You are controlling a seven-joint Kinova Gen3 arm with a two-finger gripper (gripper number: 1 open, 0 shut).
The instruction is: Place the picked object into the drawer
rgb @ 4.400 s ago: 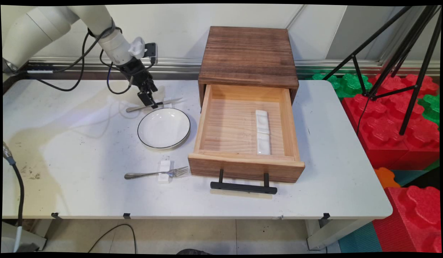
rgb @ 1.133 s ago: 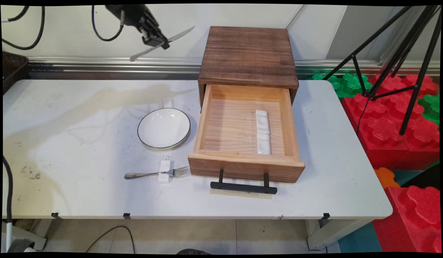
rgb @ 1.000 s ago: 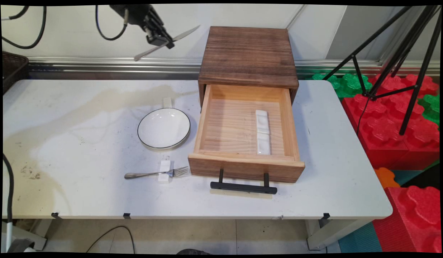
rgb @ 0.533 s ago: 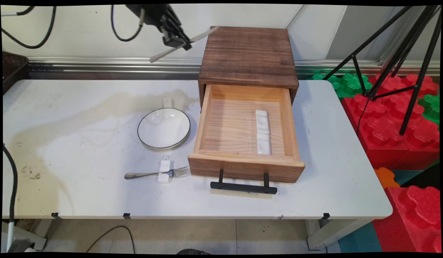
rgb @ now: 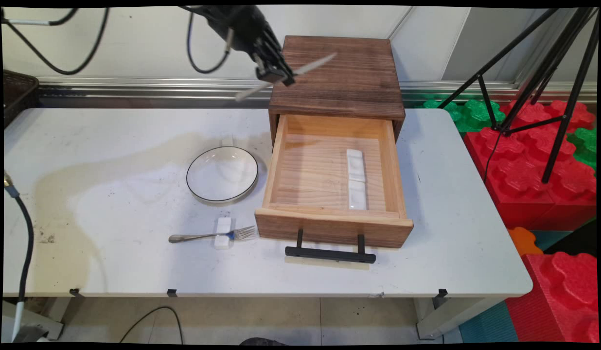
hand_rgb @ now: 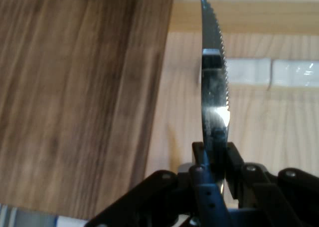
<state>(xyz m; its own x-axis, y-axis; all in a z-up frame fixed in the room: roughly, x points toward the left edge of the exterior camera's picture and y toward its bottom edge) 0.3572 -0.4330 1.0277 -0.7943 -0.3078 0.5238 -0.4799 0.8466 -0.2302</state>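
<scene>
A white table, its top marked with scuffs and crossed by the arm's brownish shadow, is standing against a pale wall with a metal rail running along its foot. Red and green foam blocks are piled on the floor to the right, with black tripod legs rising over them. A dark wooden cabinet is sitting at the table's far side, its light wooden drawer pulled open and holding a white ceramic rest. A white plate with a dark rim is lying just left of the drawer, and nearer the front a fork is resting across a small white block. The gripper is hanging high above the cabinet's left front corner, its fingers clamped tight on a knife by its middle, blade pointing right.
</scene>
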